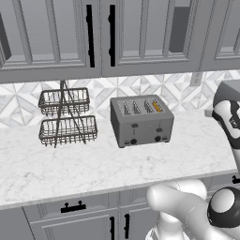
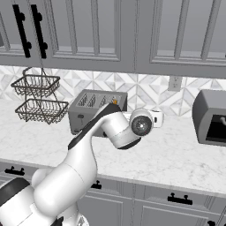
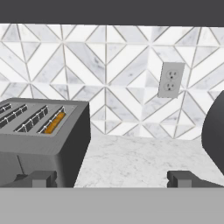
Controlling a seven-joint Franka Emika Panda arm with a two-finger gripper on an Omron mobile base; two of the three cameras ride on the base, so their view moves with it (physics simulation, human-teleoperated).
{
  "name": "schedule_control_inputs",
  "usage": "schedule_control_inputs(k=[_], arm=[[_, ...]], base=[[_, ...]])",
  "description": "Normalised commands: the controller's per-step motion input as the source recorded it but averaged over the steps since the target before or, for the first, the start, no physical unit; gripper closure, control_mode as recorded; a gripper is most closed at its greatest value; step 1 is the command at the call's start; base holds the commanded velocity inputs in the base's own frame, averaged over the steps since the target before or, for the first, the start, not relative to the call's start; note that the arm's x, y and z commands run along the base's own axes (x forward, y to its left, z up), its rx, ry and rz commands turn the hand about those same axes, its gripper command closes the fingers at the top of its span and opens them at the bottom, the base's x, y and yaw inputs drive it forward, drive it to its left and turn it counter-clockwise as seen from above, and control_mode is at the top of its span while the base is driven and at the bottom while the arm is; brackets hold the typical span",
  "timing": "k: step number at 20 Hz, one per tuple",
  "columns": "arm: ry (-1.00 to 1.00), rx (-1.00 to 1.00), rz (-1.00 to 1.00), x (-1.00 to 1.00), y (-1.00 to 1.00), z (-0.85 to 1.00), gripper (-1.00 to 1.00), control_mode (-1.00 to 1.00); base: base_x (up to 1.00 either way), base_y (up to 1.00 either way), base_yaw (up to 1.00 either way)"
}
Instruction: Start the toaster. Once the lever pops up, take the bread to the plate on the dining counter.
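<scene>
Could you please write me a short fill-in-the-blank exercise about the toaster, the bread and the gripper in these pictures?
1. The bread sits in the toaster slot farthest to the ____ in the left base view.
2. The toaster has ____ slots on top.
3. The gripper has its fingers spread ____, holding nothing.
4. The wire basket has ____ tiers.

Missing words: right; four; open; two

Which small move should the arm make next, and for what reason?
Probably hold still and wait for the right lever on the toaster to pop up. The bread sits in the rightmost slot, the right lever looks pressed down, and the fingers point past the toaster at the wall.
</scene>
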Motion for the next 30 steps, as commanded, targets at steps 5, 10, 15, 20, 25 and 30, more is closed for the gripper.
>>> schedule_control_inputs(k=[5, 10, 15, 20, 25, 30], arm=[[0.00, 0.00, 0.00, 0.00, 0.00, 0.00, -1.00, -1.00], [0.00, 0.00, 0.00, 0.00, 0.00, 0.00, -1.00, -1.00], [0.00, 0.00, 0.00, 0.00, 0.00, 0.00, -1.00, -1.00], [0.00, 0.00, 0.00, 0.00, 0.00, 0.00, -1.00, -1.00], [0.00, 0.00, 0.00, 0.00, 0.00, 0.00, -1.00, -1.00], [0.00, 0.00, 0.00, 0.00, 0.00, 0.00, -1.00, -1.00]], base=[[0.00, 0.00, 0.00], [0.00, 0.00, 0.00], [0.00, 0.00, 0.00], [0.00, 0.00, 0.00], [0.00, 0.00, 0.00], [0.00, 0.00, 0.00]])
